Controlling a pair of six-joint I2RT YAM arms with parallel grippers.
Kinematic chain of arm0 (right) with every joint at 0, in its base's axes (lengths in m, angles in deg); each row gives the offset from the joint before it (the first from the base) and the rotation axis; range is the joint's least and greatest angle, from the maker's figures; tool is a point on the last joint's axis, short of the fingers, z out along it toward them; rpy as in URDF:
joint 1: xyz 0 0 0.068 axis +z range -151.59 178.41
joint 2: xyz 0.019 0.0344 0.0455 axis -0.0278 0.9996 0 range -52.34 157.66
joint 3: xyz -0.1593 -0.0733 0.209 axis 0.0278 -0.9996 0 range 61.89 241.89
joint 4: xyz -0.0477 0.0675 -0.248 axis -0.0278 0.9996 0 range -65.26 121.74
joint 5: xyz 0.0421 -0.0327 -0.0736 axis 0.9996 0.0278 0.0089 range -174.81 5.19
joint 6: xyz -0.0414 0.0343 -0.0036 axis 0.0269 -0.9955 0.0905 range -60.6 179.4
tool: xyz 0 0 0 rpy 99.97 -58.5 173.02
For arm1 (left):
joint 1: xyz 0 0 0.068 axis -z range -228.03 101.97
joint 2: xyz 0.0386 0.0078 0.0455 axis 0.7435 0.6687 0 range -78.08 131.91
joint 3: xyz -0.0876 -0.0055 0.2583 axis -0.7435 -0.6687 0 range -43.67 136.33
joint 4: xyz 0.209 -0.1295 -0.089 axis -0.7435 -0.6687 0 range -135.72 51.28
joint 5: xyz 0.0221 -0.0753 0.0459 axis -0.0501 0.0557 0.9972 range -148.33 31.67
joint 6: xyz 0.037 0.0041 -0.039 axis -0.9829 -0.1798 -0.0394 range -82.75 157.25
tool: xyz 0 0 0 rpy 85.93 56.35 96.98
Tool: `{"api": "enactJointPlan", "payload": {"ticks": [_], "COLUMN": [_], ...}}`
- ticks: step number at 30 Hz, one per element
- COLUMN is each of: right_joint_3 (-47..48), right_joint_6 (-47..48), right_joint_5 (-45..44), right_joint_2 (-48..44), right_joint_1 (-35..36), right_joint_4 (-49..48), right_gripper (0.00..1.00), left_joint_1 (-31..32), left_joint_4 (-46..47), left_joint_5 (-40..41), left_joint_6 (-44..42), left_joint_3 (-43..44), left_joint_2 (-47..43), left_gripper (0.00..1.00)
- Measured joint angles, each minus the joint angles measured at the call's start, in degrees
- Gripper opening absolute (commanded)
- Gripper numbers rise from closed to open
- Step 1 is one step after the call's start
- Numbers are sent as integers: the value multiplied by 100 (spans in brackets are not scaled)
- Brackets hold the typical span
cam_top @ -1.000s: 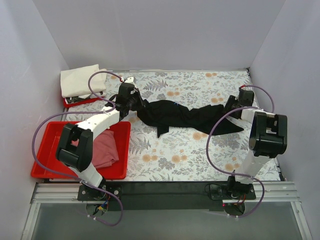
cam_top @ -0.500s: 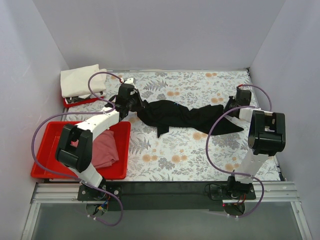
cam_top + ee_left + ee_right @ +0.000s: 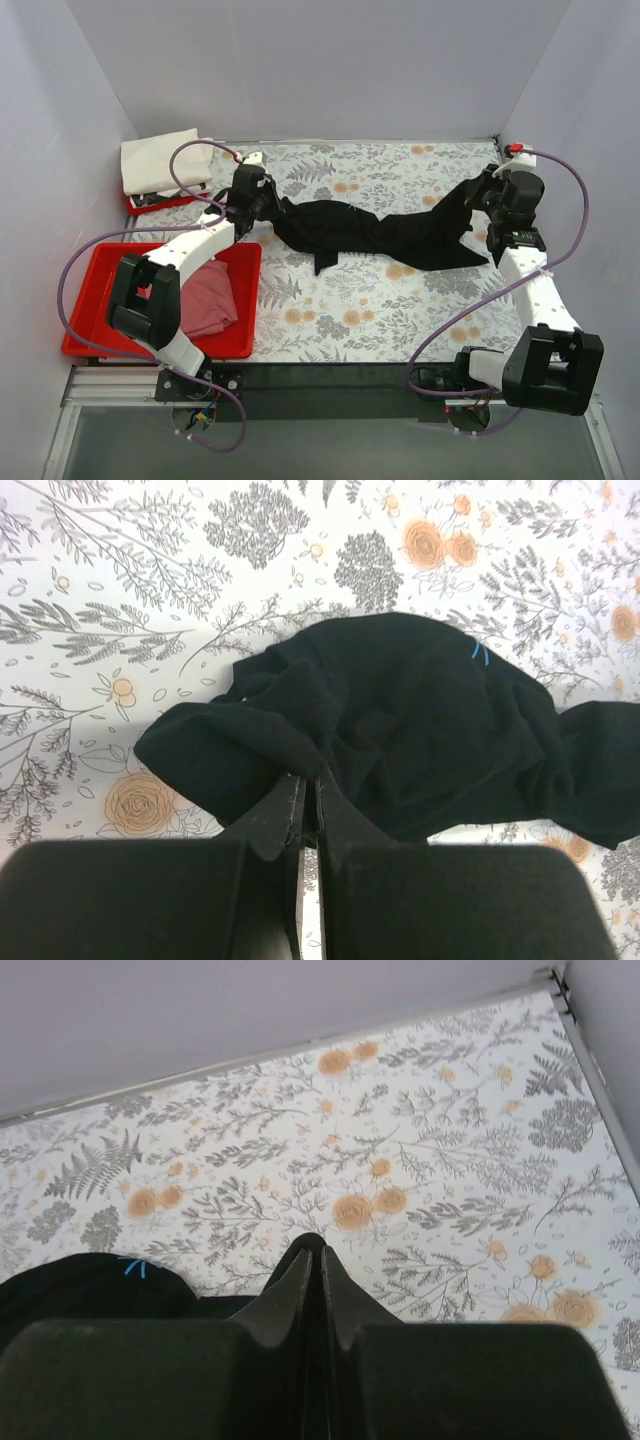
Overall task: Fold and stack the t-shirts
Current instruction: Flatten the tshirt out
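Observation:
The black t-shirt (image 3: pixel 370 232) lies stretched in a long rumpled band across the floral table. My left gripper (image 3: pixel 262 205) is shut on its left end; the left wrist view shows the cloth (image 3: pixel 400 720) bunched over the closed fingertips (image 3: pixel 310 780). My right gripper (image 3: pixel 478 195) is shut on its right end and holds that end lifted; a fold of black cloth (image 3: pixel 310 1243) shows at the tips in the right wrist view. The pink t-shirt (image 3: pixel 208 298) lies crumpled in a red tray. The cream-white t-shirt (image 3: pixel 160 160) lies folded at the back left.
The large red tray (image 3: pixel 100 290) sits at the front left beside the left arm. A smaller red tray (image 3: pixel 150 205) lies under the cream shirt. Grey walls close in the back and both sides. The right table edge (image 3: pixel 590 1070) runs close to my right gripper.
My right arm has swung out to the right and its gripper has lifted the shirt's right end up and back. My left gripper has barely moved, keeping hold of the left end.

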Motion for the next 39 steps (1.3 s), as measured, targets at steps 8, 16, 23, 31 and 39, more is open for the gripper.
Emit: {"api": "enactJointPlan", "payload": {"ticks": [8, 16, 23, 31, 39], "right_joint_3": [636, 2186, 2824, 2817, 2835], "right_joint_6": [345, 876, 1040, 1095, 1145], "right_joint_5": [105, -219, -306, -588, -651], "right_joint_2": [-153, -195, -398, -1043, -1700], "right_joint_1": [-15, -284, -979, -1064, -1064], "right_joint_4": [354, 992, 1478, 2057, 2208], "right_gripper": [1, 1, 1, 1, 1], "left_joint_1": [-166, -695, -1187, -1156, -1152], "left_joint_4": [-205, -232, -396, -568, -688], "left_joint_5": [26, -48, -514, -1283, -2081], "left_joint_6": [-122, -111, -31, -7, -13], "left_joint_3": [575, 1320, 2096, 1943, 1633], "left_joint_2": [-271, -597, -592, -1064, -2028], "left_gripper": [0, 0, 0, 0, 0]}}
